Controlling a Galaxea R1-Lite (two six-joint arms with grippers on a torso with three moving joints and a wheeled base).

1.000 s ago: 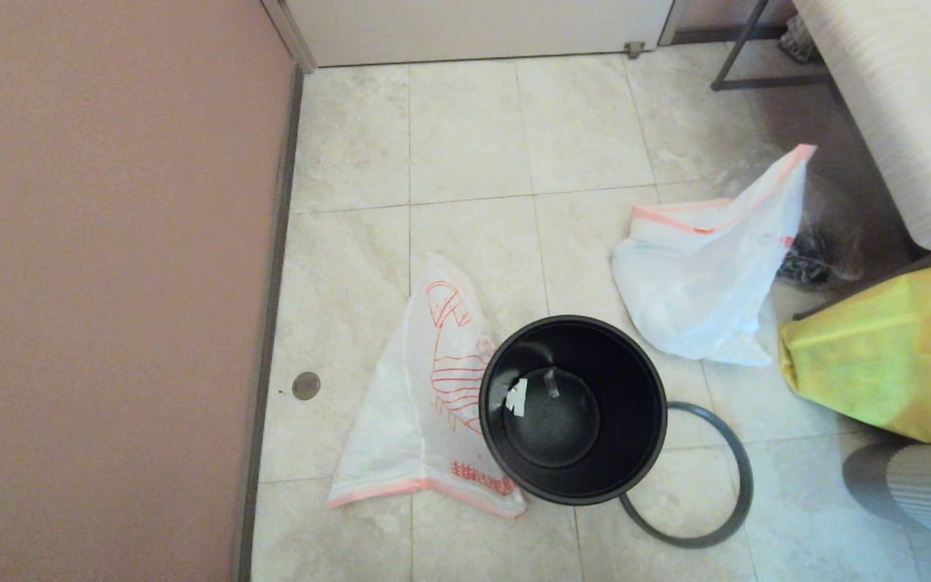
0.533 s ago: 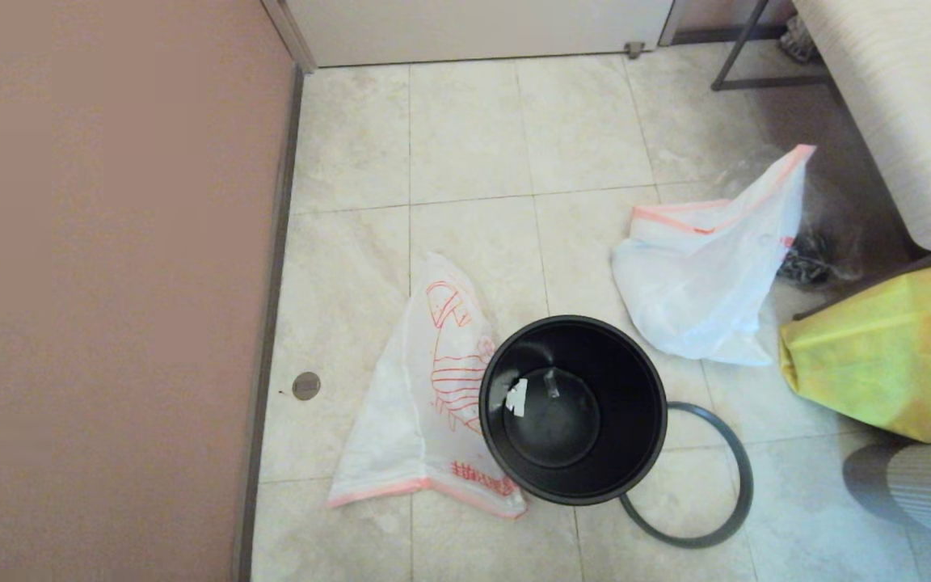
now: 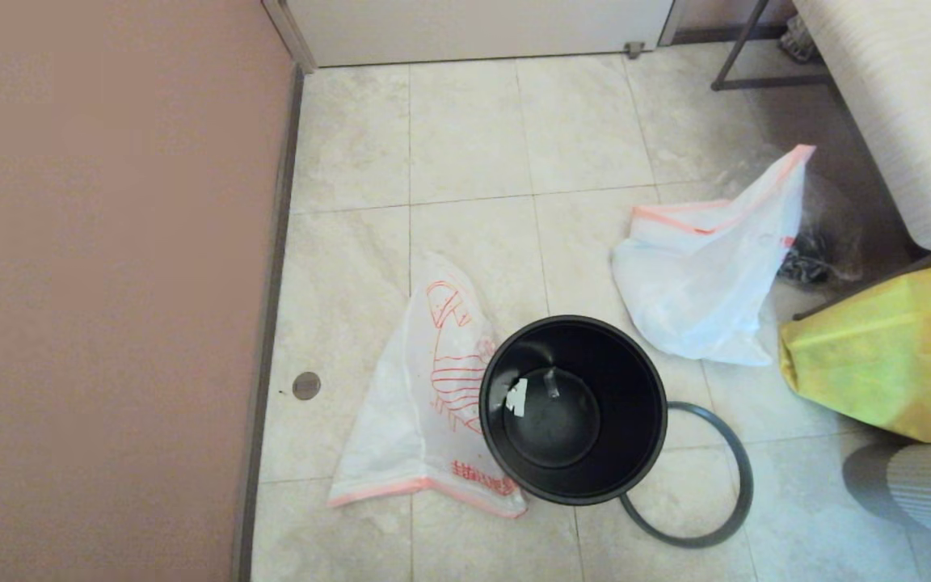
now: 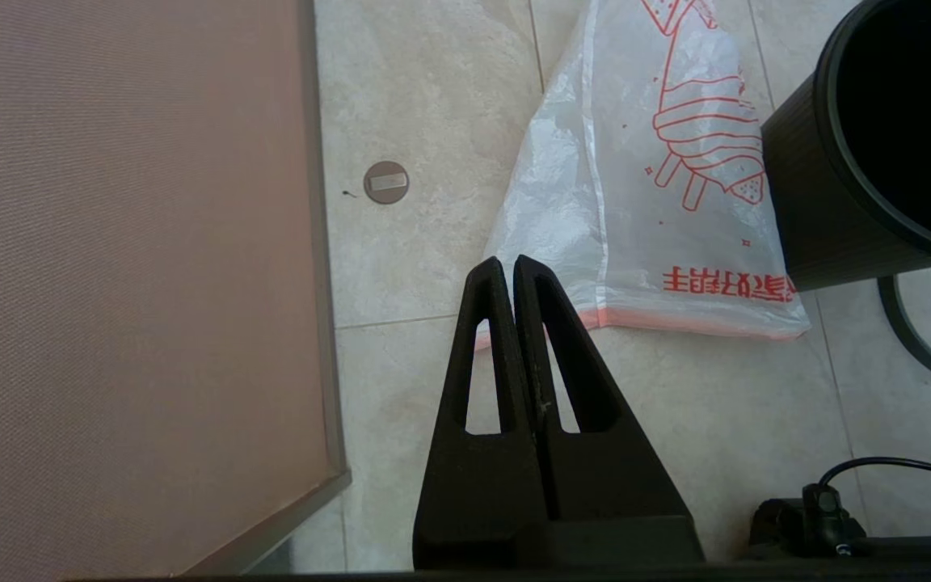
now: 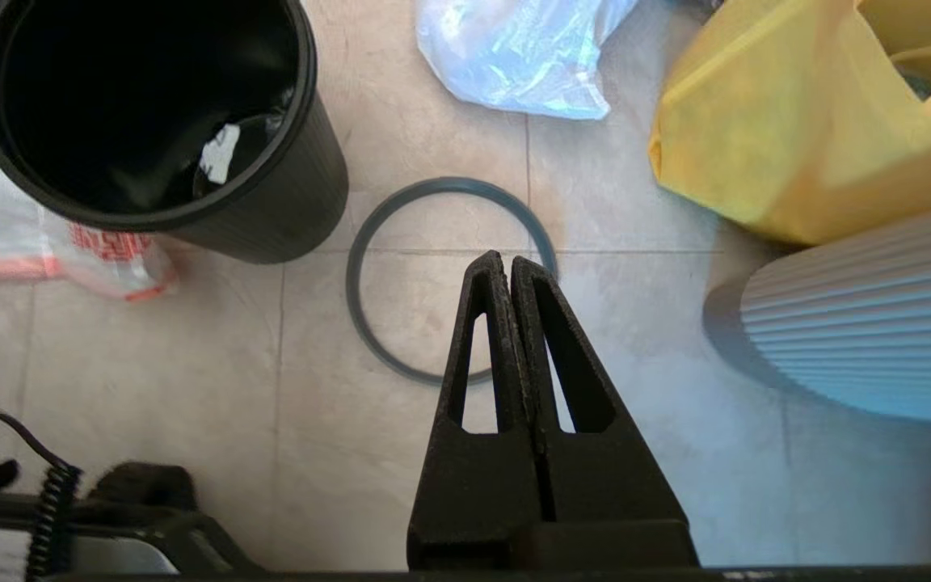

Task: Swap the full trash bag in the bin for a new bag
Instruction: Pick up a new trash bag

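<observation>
While the full trash bag (image 3: pixel 696 283) lies on the floor beyond the emptied bin (image 3: pixel 572 408), relining is in hand. The new bag (image 3: pixel 425 404), flat beside the bin, must be grasped; left tool (image 4: pixel 507 263) and right tool (image 5: pixel 506 257) are clenched, empty.

bin (image 3: pixel 573 408): upright on the floor (image 3: pixel 473 137), mouth up, near the middle.
new bag (image 3: pixel 425 404): flat on the floor, left of the bin, one edge tucked against it.
ring (image 3: pixel 736 469): flat on the floor, right of the bin, partly behind its wall.
full trash bag (image 3: pixel 700 275): behind and right of the bin, apart from it.
yellow bag (image 3: pixel 878 364): right of the full trash bag.
wall (image 3: pixel 110 283): far left.
</observation>
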